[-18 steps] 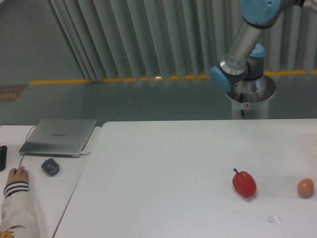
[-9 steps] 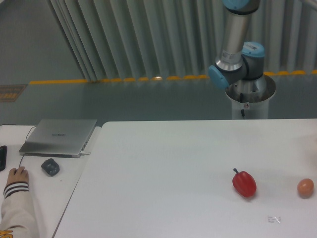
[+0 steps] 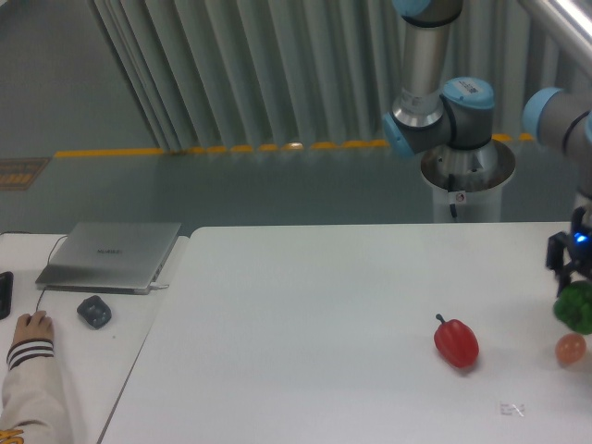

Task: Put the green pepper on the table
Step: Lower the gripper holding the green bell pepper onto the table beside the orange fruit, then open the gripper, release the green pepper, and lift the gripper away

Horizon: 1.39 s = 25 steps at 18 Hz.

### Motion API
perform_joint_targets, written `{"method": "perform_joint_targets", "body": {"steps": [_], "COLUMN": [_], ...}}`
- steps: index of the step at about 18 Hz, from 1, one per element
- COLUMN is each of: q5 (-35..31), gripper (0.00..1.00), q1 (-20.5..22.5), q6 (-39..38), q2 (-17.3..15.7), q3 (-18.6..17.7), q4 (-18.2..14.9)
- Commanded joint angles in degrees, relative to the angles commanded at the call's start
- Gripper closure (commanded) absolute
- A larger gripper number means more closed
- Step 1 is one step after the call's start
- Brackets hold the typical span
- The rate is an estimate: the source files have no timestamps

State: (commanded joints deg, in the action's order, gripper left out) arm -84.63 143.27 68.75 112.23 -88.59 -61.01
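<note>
A: Pale ribbed wall behind, a yellow floor line, and the white table (image 3: 305, 305) taking up most of the single fixed view. What's on it?

B: A red pepper (image 3: 457, 342) right of centre, and a small orange-brown egg-shaped thing (image 3: 570, 349) near the right edge, with a faint grey printed mark (image 3: 511, 409) in front of them. On the side desk (image 3: 79, 342) at left sit a laptop (image 3: 111, 254) and a mouse (image 3: 93, 311), with a person's hand (image 3: 30, 326) nearby.

A: What's new compared with a second ago?

B: The arm (image 3: 435, 83) has swung round, and the gripper (image 3: 572, 264) has come into view at the right edge carrying the green pepper (image 3: 577, 307). Neither showed before.

A: Is it clamped?

B: The fingers look closed over the pepper's top; it hangs below them, just above and partly overlapping the egg-shaped thing. Whether it touches the table I cannot tell.

A: So for the task?

B: I judge the carry is nearly done; lowering and letting go remain, ideally clear of that egg-shaped thing.
</note>
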Motion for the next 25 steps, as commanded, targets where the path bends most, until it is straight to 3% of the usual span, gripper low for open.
{"method": "perform_joint_targets", "body": {"steps": [4,9,10,12,17,21,25], "q5": [-3.35,-3.7,-3.7,-3.79,-4.92,-8.62,-8.53], "gripper": [0.38,0.34,0.27,0.01,0.0,0.0,0.0], "q1": [-3.61,-4.31,-4.31,-4.31,-4.4,-4.49,-1.34], "q6": [-4.05,-4.85,-4.85,-4.85,-4.5,-4.32,-1.35], "q2": [2.03,3.17,3.35,3.7,2.83,-0.33,-2.44], "q3": [0.53,0.88,0.97,0.79,0.53,0.0,0.09], "q4": [1.33,1.42,1.68,2.64,2.47,1.86,1.59]}}
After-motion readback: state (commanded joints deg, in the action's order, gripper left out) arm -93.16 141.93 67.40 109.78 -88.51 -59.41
